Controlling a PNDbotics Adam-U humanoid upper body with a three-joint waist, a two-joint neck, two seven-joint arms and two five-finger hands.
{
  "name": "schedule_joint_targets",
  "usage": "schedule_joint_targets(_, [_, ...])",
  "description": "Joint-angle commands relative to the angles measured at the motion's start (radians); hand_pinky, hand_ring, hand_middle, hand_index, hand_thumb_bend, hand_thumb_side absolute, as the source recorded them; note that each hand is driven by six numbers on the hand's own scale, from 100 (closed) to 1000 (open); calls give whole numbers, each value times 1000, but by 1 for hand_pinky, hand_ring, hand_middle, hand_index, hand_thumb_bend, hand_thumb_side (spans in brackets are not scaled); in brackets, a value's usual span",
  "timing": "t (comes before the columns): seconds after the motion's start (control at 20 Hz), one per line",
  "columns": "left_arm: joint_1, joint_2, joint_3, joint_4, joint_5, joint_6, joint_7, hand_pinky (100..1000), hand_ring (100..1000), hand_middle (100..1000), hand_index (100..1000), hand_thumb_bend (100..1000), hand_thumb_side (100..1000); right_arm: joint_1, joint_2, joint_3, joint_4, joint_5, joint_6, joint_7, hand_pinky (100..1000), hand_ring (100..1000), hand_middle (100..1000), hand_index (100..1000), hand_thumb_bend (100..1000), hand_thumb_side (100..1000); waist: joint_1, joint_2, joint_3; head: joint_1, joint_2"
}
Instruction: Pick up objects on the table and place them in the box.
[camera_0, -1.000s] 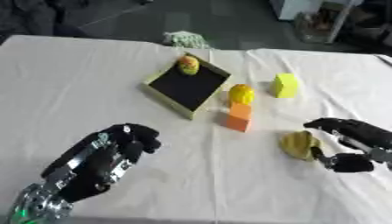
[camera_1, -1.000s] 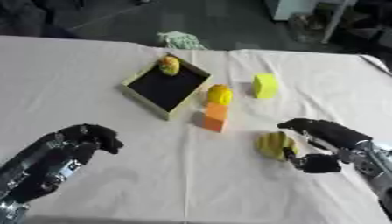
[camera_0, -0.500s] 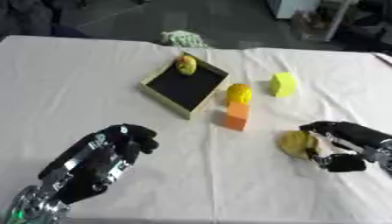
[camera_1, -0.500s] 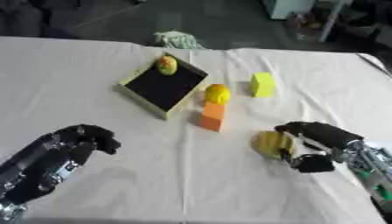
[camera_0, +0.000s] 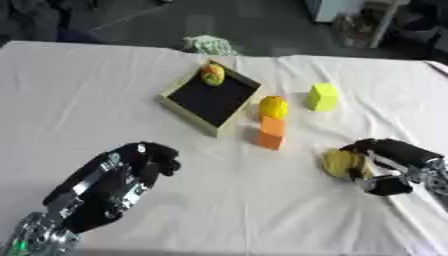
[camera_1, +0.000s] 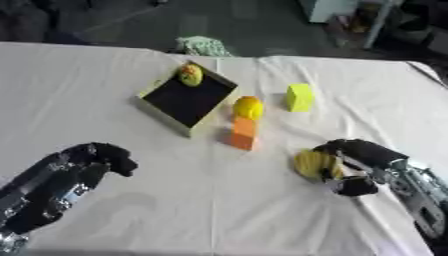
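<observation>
The tabletop (camera_0: 114, 85), covered in a white cloth, is seen from above, and its far edge is met by a dark floor. A shallow square box with yellow-green walls and a black bottom (camera_0: 213, 98) is set askew near the middle, and a small yellow rounded object with a red patch (camera_0: 213, 75) is held in its far corner. Just beside the box's right wall a yellow ball-like object (camera_0: 273, 106) is found, with an orange block (camera_0: 270, 132) touching it on the near side. A yellow-green cube (camera_0: 322, 96) is placed a little further right, apart from both. A pale green crumpled cloth (camera_0: 208, 44) is seen at the far edge. The right hand (camera_1: 360, 162) is curled round a yellow rounded object (camera_1: 312, 164) low on the right, near the tabletop's right edge. The left hand (camera_0: 114, 182) is held at the lower left with fingers curled and nothing gripped. Bare cloth is left open between the two hands and along the whole left side
</observation>
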Motion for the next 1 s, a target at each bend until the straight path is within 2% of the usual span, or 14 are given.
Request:
schedule_joint_targets(0.05, [-9, 7, 1, -22, -3, 0, -1, 745, 752, 622, 787, 100, 642, 3, -16, -12, 17, 19, 16, -32, 693, 706, 515, 703, 100, 299, 4, -5, -1, -2, 5])
schedule_joint_targets(0.1, [-8, 7, 1, -22, -3, 0, -1, 745, 752, 622, 787, 100, 642, 2, -15, -17, 10, 11, 24, -48, 676, 676, 465, 649, 100, 288, 4, -5, -1, -2, 5])
schedule_joint_targets(0.15, [-8, 7, 1, -22, -3, 0, -1, 745, 752, 622, 787, 100, 642, 2, -15, -22, 2, 1, 31, -62, 672, 671, 456, 636, 100, 285, 4, -5, -1, -2, 5])
schedule_joint_targets(0.2, [-8, 7, 1, -22, -3, 0, -1, 745, 752, 622, 787, 100, 642, 1, -16, -29, -11, -10, 40, -78, 640, 623, 372, 543, 100, 264, 4, -5, -2, -2, 5])
schedule_joint_targets(0.25, [-7, 7, 1, -22, -3, 0, 0, 745, 752, 622, 787, 100, 642, 0, -17, -35, -25, -24, 48, -93, 622, 601, 326, 497, 100, 251, 4, -5, -2, -2, 5])
schedule_joint_targets(0.4, [-7, 8, 1, -22, -4, 1, 0, 745, 752, 622, 786, 100, 643, -2, -24, -48, -74, -70, 68, -141, 583, 552, 243, 412, 100, 209, 3, -5, -3, -2, 5])
schedule_joint_targets(0.75, [-8, 10, 0, -22, -4, 0, -1, 745, 752, 623, 786, 100, 642, -33, -77, -37, -187, -175, 64, -239, 558, 527, 211, 384, 100, 172, 1, -5, 0, -5, 5])
schedule_joint_targets(1.0, [-10, 9, -4, -22, -3, 1, -6, 745, 753, 623, 786, 100, 644, -118, -134, -15, -234, -256, 58, -221, 556, 525, 213, 386, 100, 162, 0, -4, 9, -12, 5])
